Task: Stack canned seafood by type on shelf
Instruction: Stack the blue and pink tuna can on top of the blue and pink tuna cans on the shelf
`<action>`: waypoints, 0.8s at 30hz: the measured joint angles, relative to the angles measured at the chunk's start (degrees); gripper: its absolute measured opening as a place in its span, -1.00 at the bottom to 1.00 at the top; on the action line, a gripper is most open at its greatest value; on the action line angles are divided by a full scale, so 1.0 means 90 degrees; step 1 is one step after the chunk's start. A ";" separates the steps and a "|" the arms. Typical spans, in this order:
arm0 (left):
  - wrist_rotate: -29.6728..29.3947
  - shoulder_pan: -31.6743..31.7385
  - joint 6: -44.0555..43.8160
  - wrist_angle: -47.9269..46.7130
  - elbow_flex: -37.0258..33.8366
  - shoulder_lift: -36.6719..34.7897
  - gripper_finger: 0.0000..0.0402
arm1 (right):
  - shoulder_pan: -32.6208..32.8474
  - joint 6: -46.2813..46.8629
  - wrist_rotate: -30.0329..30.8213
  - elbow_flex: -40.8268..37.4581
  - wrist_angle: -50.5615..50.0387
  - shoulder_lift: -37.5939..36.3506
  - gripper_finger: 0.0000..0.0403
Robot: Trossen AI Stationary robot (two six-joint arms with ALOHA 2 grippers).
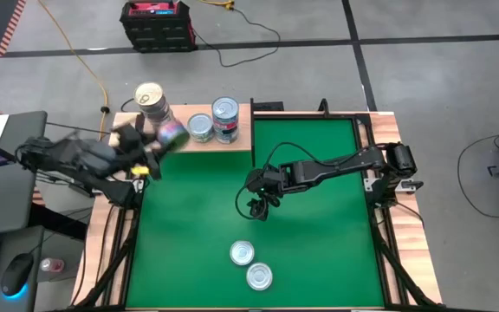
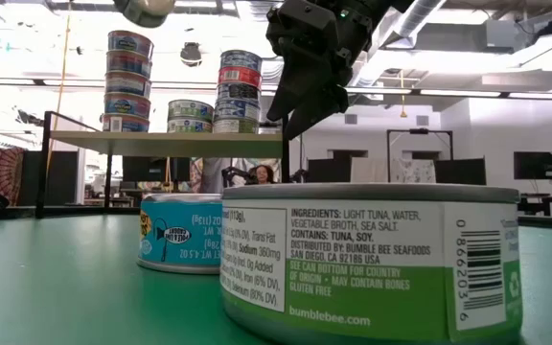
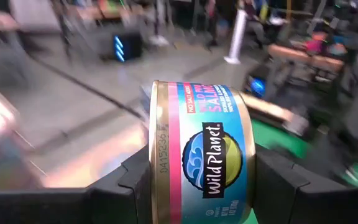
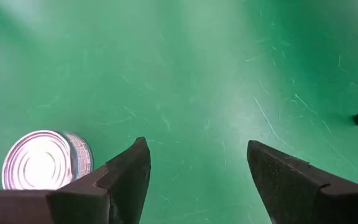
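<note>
Up at the far left corner of the table, I have the left gripper (image 3: pixel 197 186) clamped on a small round gold-rimmed tin with a blue and pink side label (image 3: pixel 201 149), its two dark fingers pressed against the tin's flat faces so that it hangs on edge, side label toward the wrist camera. From above, this tin (image 1: pixel 171 133) is in the air just beside the flat light-wood shelf board (image 1: pixel 241 139), close to the tallest stack of tins (image 1: pixel 151 100). I judge that I carry it there because its kind belongs on one of the piles, though I cannot read from here which pile matches.

On the board three groups already stand: the tall stack at the left end, a low pile with a silver lid (image 1: pixel 200 126) in the middle, and a taller pile with a blue and red label (image 1: pixel 225 119) beside it. Sorting by type explains the uneven heights.

Over the middle of the green mat (image 1: pixel 319 251) my right gripper (image 4: pixel 194 168) hangs empty, fingers spread wide, pointing down. Near it on the mat two silver-lidded tins (image 1: pixel 243 253) (image 1: pixel 259 276) wait toward the near edge, well apart from the shelf. I take it that this arm hovers spread so that it can drop over one of them.
</note>
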 joint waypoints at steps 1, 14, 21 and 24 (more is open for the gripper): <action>-0.0076 0.0119 0.0420 0.0004 0.0280 0.0044 -0.08 | -0.0002 0.0001 -0.0026 0.0000 0.0000 0.0000 0.44; -0.2491 0.1209 0.5578 -0.0686 0.2936 0.0870 -0.06 | 0.0042 0.0215 -0.0043 0.0000 0.0343 0.0000 0.44; -0.1896 0.1649 0.6963 -0.1235 0.2963 0.1129 -0.06 | 0.0033 0.0230 -0.0040 0.0000 0.0673 0.0000 0.44; -0.1406 0.1954 0.6951 -0.2245 0.2958 0.1302 -0.06 | 0.0038 0.0230 -0.0044 0.0000 0.0664 0.0000 0.44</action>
